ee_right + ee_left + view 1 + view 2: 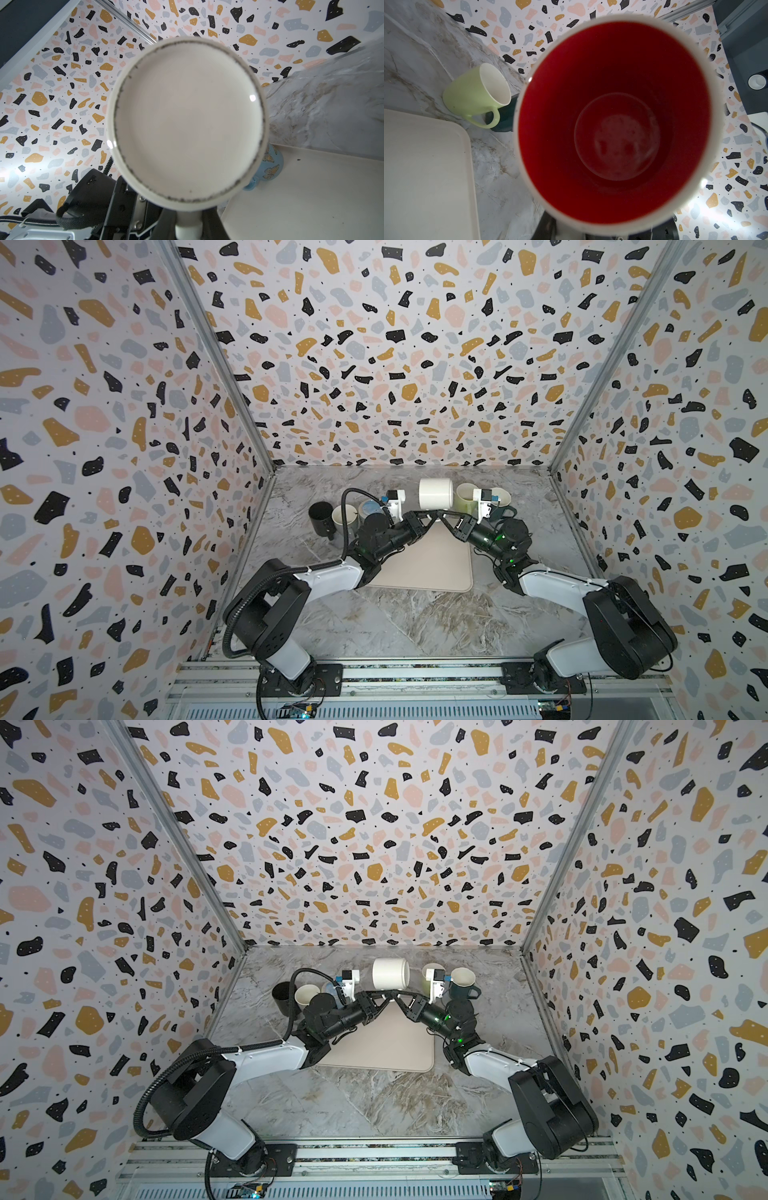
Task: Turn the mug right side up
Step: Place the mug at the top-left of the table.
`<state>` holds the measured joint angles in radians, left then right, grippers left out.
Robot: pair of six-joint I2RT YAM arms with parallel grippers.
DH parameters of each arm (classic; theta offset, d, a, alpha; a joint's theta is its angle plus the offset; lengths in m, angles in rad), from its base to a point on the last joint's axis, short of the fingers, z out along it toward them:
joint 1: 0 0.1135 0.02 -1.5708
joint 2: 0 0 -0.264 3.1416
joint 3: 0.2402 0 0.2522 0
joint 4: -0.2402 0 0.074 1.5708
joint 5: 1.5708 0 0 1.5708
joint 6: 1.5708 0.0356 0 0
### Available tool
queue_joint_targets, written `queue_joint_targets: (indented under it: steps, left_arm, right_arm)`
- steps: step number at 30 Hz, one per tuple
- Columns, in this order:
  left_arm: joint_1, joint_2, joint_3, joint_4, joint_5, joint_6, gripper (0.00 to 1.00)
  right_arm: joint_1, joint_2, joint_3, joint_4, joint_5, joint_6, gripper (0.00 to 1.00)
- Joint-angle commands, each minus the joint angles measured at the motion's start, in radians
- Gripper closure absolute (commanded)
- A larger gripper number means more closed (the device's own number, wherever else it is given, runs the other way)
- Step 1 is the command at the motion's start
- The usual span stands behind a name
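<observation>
The white mug (pixel 435 493) hangs in the air on its side, over the 12 o'clock edge of the cream mat (pixel 432 564). Its mouth faces 9 o'clock and its base faces 3 o'clock. The outer wall is plain white and the inside is red. The left wrist view looks sideways into that red inside. The right wrist view shows the pale base, ringed by a dark speckled line.

Both arms reach in from 6 o'clock and their tips meet just under the mug. The right gripper (pixel 188 226) is pinched narrow on the mug's white handle, with a dark finger (pixel 212 226) on either side of it. The left gripper (pixel 431 514) is still closing at the same spot under the rim and does not grip the mug yet.

At 10 o'clock from the mat stand a black mug (pixel 321 518), a cream mug (pixel 345 518) and a light blue mug (pixel 270 164). The blue one bears orange butterflies, the only decoration that can be made out. At 2 o'clock stand a pale green mug (pixel 471 93), upright with its handle toward the mat, and just beside it a dark teal mug (pixel 463 988).

All of these stand on the marble table (pixel 415 622). On the front rail at 6 o'clock are small circuit boards (pixel 302 711); any print on them is too small to read.
</observation>
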<state>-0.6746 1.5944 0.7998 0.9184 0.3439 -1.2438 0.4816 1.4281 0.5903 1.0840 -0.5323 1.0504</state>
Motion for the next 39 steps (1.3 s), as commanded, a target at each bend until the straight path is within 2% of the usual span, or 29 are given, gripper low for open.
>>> queue_joint_targets:
  steps: [1, 5, 17, 25, 31, 39]
  left_arm:
    - [-0.003, -0.019, 0.08, 0.148, -0.011, 0.037, 0.87]
    - [-0.003, -0.034, 0.091, 0.112, -0.015, 0.07, 1.0]
    - [-0.003, -0.062, 0.09, -0.012, -0.044, 0.174, 1.0]
    - [-0.003, -0.046, 0.146, -0.113, -0.051, 0.248, 1.0]
    - [-0.002, -0.051, 0.203, -0.249, -0.099, 0.35, 1.0]
    - [0.001, -0.043, 0.243, -0.335, -0.131, 0.426, 1.0]
  right_arm:
    - [0.028, -0.004, -0.01, 0.018, -0.079, -0.007, 1.0]
    - [0.028, -0.005, -0.019, 0.016, -0.075, -0.01, 1.0]
    - [0.019, -0.034, -0.011, -0.091, -0.047, -0.077, 0.99]
    - [0.017, -0.092, -0.03, -0.172, -0.013, -0.128, 0.72]
    - [0.014, -0.13, -0.039, -0.224, 0.004, -0.165, 0.52]
    - [-0.022, -0.153, -0.044, -0.246, -0.015, -0.172, 0.38]
